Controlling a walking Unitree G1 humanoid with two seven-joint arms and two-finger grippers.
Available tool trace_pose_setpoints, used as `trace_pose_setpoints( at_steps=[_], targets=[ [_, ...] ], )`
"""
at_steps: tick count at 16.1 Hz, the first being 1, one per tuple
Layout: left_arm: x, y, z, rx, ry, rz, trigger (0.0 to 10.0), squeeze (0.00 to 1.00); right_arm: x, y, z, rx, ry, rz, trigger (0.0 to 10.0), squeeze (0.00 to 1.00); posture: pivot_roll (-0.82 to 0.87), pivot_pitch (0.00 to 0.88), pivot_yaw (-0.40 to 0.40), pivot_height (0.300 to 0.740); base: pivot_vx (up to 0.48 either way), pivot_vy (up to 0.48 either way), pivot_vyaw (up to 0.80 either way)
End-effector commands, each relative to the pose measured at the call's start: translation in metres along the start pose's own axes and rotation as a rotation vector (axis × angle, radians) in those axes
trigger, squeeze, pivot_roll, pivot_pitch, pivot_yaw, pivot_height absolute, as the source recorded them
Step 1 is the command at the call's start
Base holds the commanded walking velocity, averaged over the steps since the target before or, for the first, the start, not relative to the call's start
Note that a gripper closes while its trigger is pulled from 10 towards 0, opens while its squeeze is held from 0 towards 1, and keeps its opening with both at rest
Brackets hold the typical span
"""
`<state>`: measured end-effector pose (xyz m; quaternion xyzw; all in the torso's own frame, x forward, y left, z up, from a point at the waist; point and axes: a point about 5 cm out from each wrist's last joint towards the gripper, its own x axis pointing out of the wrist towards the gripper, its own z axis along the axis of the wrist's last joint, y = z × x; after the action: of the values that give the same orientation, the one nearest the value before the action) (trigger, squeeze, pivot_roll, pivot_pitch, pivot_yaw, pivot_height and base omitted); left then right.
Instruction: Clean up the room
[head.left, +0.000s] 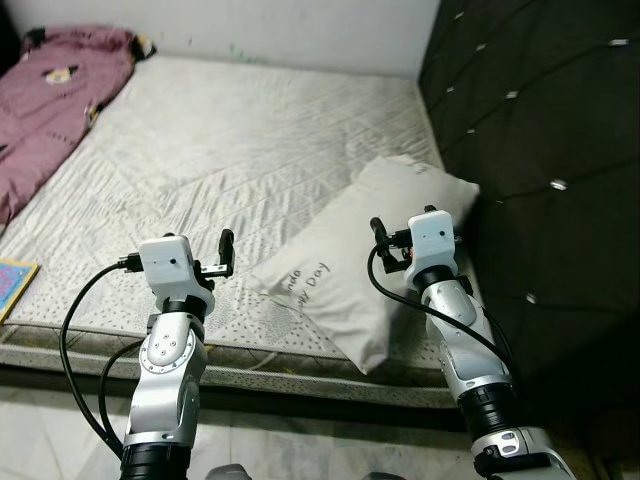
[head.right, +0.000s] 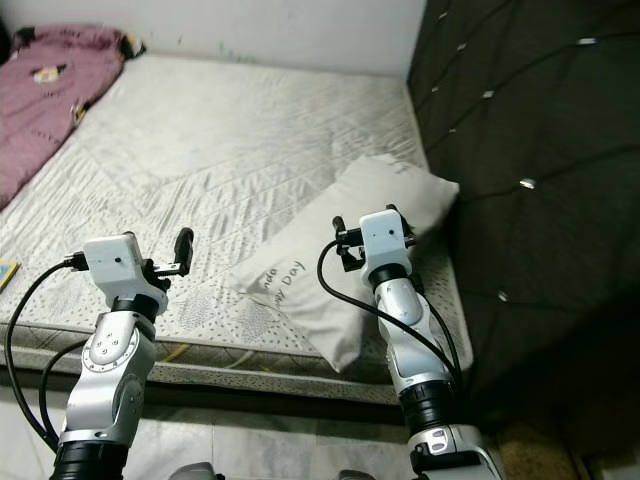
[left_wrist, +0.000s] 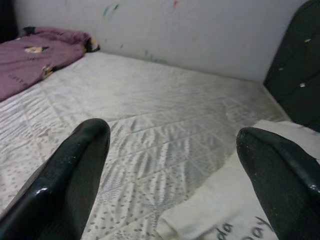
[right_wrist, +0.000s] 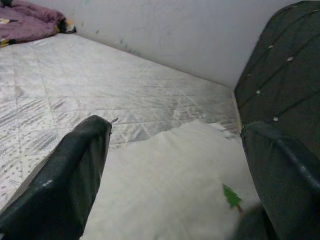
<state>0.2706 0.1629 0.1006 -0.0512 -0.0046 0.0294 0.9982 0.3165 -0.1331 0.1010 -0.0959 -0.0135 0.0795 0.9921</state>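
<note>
A white pillow (head.left: 365, 255) with handwriting on it lies askew at the mattress's (head.left: 230, 150) near right corner, against the dark headboard. My right gripper (head.left: 385, 243) hovers well above the pillow, open, with the pillow (right_wrist: 170, 185) showing between its fingers. My left gripper (head.left: 222, 258) is open over the mattress's front edge, a little left of the pillow's lower end (left_wrist: 215, 220). Neither holds anything. A purple blanket (head.left: 50, 100) is bunched at the far left of the bed.
A dark tufted headboard (head.left: 540, 150) rises along the right side. A white wall (head.left: 250, 25) runs behind the bed. A colourful flat item (head.left: 12, 285) lies at the mattress's left front edge. Pale tiled floor (head.left: 300, 450) shows below the bed.
</note>
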Motion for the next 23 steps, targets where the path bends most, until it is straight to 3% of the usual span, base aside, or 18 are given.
trace_pose_setpoints(
  at_steps=[1, 9, 16, 23],
  targets=[
    [0.0012, 0.0, -0.0028, 0.005, 0.021, 0.008, 10.0, 0.0, 0.002, -0.0004, 0.0017, 0.005, -0.006, 0.004, 10.0, 0.0, -0.07, 0.0, -0.03, 0.74, 0.0, 0.0, 0.0],
    [0.001, 0.0011, -0.0037, -0.01, 0.027, 0.015, 10.0, 0.0, 0.0022, 0.0005, -0.0003, 0.01, 0.01, 0.014, 10.0, 0.0, -0.07, 0.0, -0.031, 0.74, 0.0, 0.0, -0.07],
    [0.0016, 0.003, -0.003, -0.032, 0.027, 0.028, 10.0, 0.0, 0.0036, 0.0002, -0.0002, 0.015, 0.016, 0.018, 10.0, 0.0, -0.07, 0.0, -0.032, 0.74, 0.0, 0.48, -0.2],
    [0.0016, 0.0021, -0.0013, -0.052, 0.012, 0.023, 10.0, 0.0, 0.0042, -0.0007, -0.001, 0.015, 0.024, 0.019, 10.0, 0.0, -0.08, 0.0, -0.033, 0.74, 0.0, 0.0, 0.0]
  ],
)
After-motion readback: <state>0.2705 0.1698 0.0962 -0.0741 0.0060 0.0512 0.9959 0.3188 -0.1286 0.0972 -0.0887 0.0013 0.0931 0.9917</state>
